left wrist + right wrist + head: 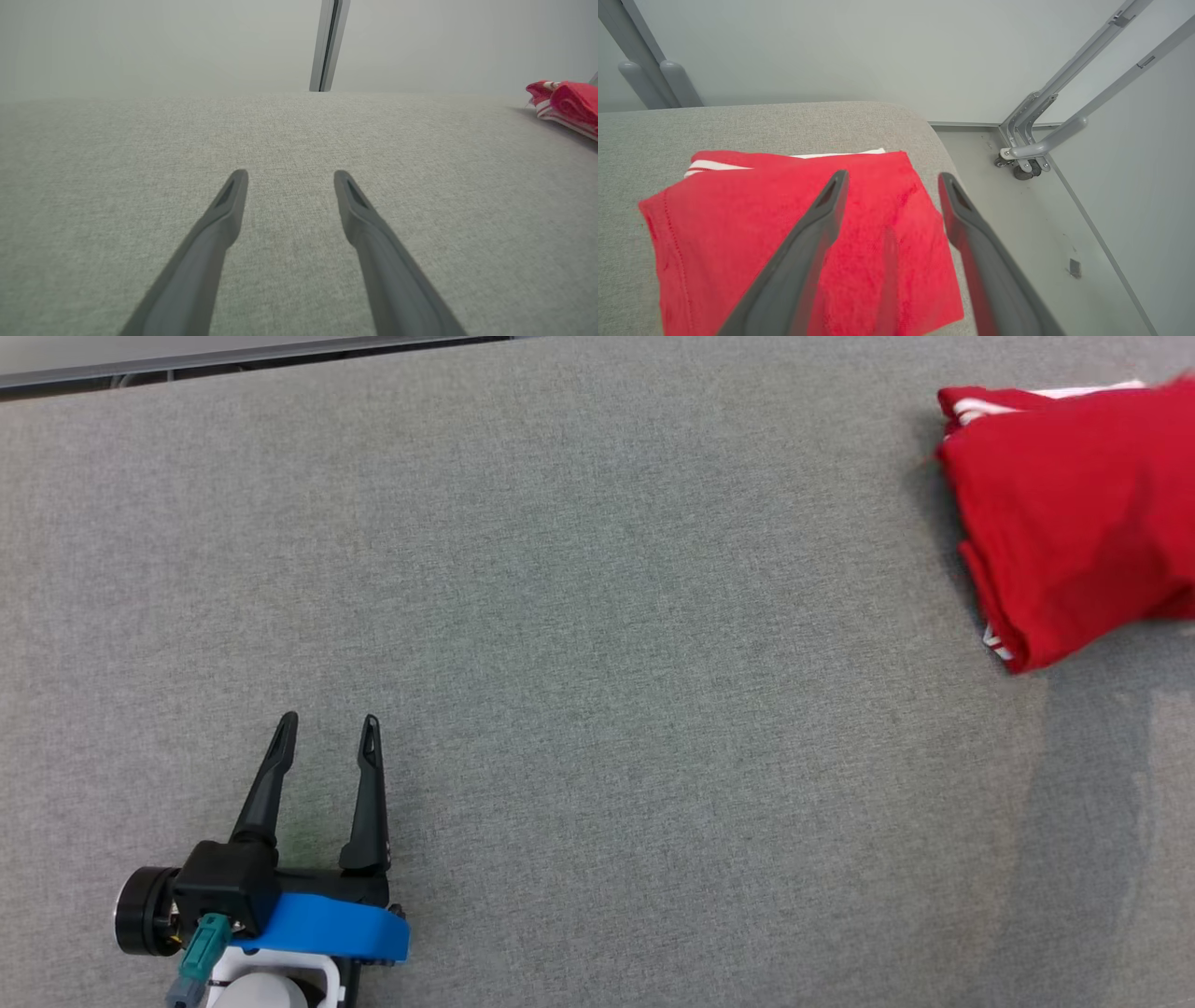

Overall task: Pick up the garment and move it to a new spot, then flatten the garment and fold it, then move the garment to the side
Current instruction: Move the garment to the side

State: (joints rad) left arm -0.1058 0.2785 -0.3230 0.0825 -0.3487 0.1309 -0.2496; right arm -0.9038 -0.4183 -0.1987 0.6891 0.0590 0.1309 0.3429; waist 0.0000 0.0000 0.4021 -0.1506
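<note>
The garment [1074,513] is red with white trim, folded into a compact rectangle at the far right of the grey table [597,616]. From the left wrist it appears at the far right edge as the garment [567,105]. In the right wrist view the garment [738,224] lies by the table's rounded corner, and my right gripper [892,179] hovers over it, open, its fingers spread apart with nothing between them. My left gripper [329,721] rests open at the lower left of the table, far from the cloth; its fingertips [236,179] stand wide over bare fabric.
The table's right edge drops to a pale floor [1031,224] just past the garment. A grey metal frame on casters [1024,161] stands on that floor by the wall. The table's far edge [233,359] runs along the top of the head view.
</note>
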